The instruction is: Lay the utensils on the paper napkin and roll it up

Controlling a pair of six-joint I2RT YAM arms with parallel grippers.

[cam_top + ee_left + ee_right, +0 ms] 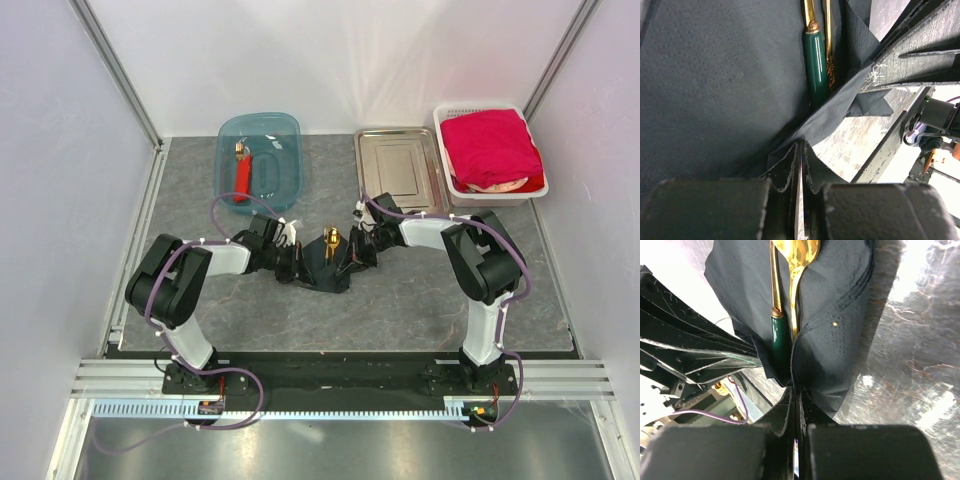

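at the near edge of the table [420, 300] the two arms reached inward and met at the middle. the left gripper [801, 150] had its fingers pressed together on a pinch of the black paper napkin [715, 75], gripping a raised fold at its edge. the right gripper [796, 390] did the same from the other side, fingers clamped on the napkin's opposite edge. holding both sides at once looked meant to lift the paper into a trough, so that it could be wrapped over what lay inside without sliding on the table.

the utensils [795, 255] lay along the middle of the napkin, between the two grippers, side by side and touching. they were gold pieces, one with a dark green handle [816, 60], and the spoon end showed past the paper in the overhead view. the napkin already curled up around them on both sides, so the placing step seemed done and the rolling under way. the paper was thin, and a hard pull could likely tear it at the pinch.

farther back, well apart from the work, stood a blue tub [280, 140] holding gold utensils rolled in a red napkin [241, 175]. beside it were a steel tray [400, 170] and a white basket [447, 165] with a red cloth [490, 145].
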